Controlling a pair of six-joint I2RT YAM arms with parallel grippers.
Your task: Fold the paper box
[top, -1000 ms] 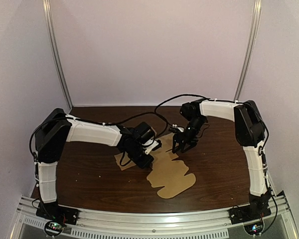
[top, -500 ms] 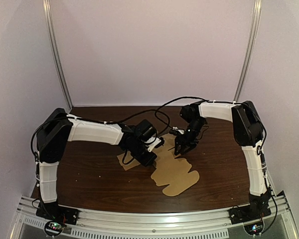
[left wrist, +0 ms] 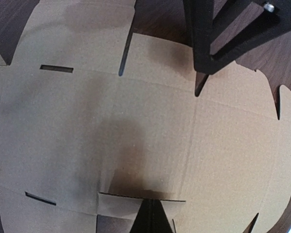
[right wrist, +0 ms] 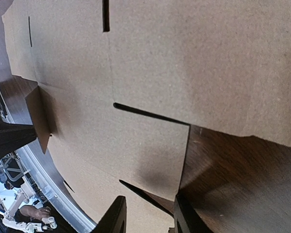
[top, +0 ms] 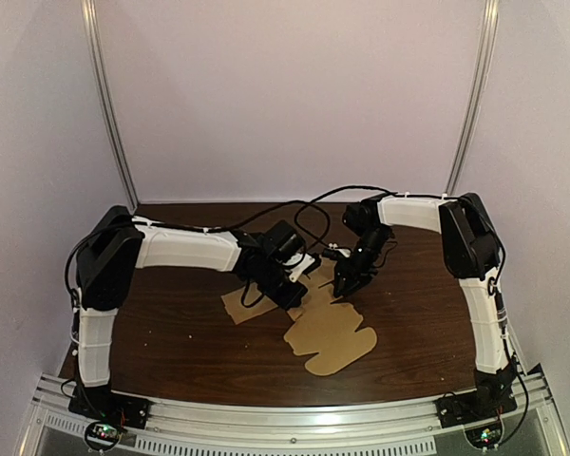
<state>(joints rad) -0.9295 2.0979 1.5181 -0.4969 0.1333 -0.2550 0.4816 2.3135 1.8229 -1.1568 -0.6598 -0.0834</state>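
The paper box is a flat brown cardboard cutout (top: 332, 334) lying on the dark wooden table (top: 171, 332). In the left wrist view the sheet (left wrist: 136, 121) fills the frame, and my left gripper (left wrist: 152, 217) is shut on a small side flap (left wrist: 121, 204) that stands lifted off the sheet. From above, the left gripper (top: 302, 288) is at the sheet's left edge. My right gripper (top: 346, 288) is at the far edge. Its fingers (right wrist: 184, 221) are open and straddle the corner of a flap (right wrist: 155, 160). That flap lies flat beside bare wood.
Black cables (top: 304, 214) loop over the far half of the table behind both wrists. A metal rail (top: 294, 418) runs along the near edge with the arm bases. White walls and two slanted metal posts (top: 109, 114) close in the back.
My left gripper has moved right and a little farther back, taking the sheet's left edge with it. The right gripper has edged slightly lower at the sheet's far edge.
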